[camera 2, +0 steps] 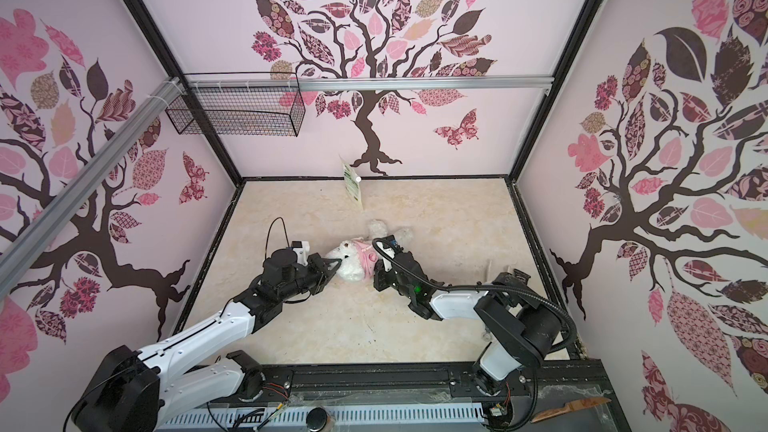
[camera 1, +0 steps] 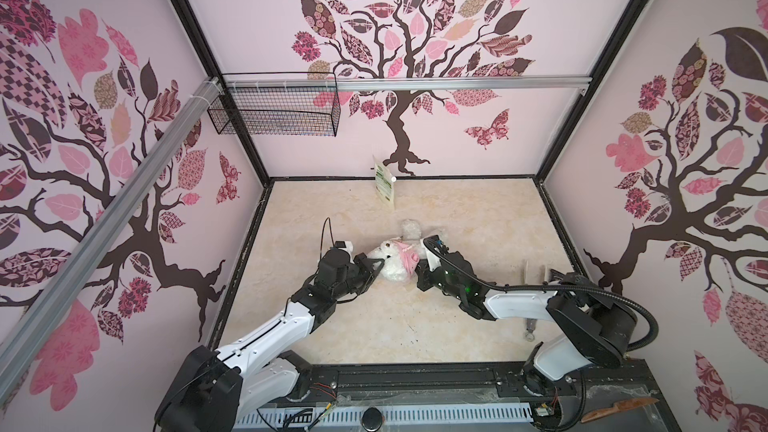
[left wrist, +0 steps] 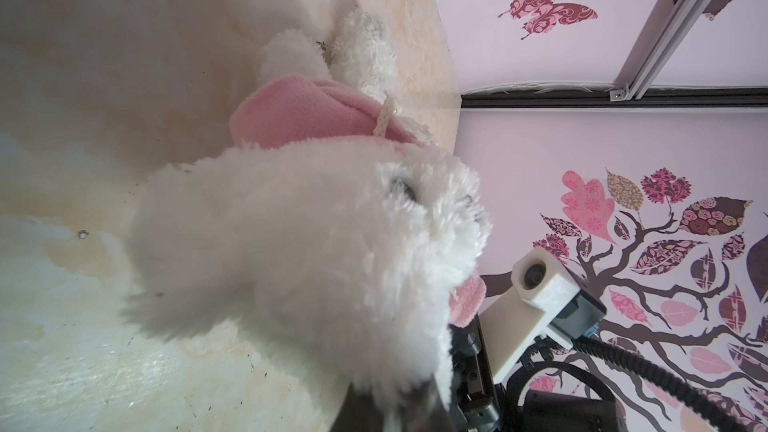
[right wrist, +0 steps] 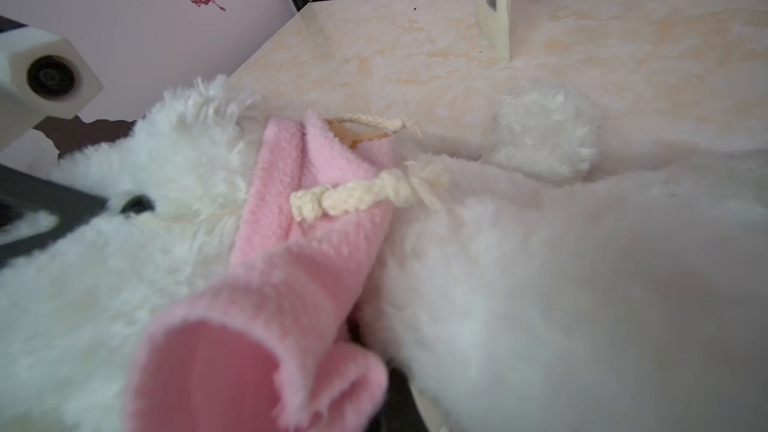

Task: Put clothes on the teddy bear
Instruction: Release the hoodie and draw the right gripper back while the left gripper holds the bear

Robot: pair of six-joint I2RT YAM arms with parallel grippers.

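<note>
Now left claw [camera 1: 379,264] pinches teddy bear [camera 1: 392,263], right claw [camera 1: 419,264] pink top [camera 1: 405,256]

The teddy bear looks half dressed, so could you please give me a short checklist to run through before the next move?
1. Teddy bear lying on the table: ok.
2. Pink top on the bear's body: not ok, bunched near the head.
3. Left end effector shut at the bear's head: ok.
4. Right end effector shut on the pink top: ok, fabric bunches at it in the right wrist view.
5. Arms through sleeves: cannot tell.
6. Cord free: ok.
</note>
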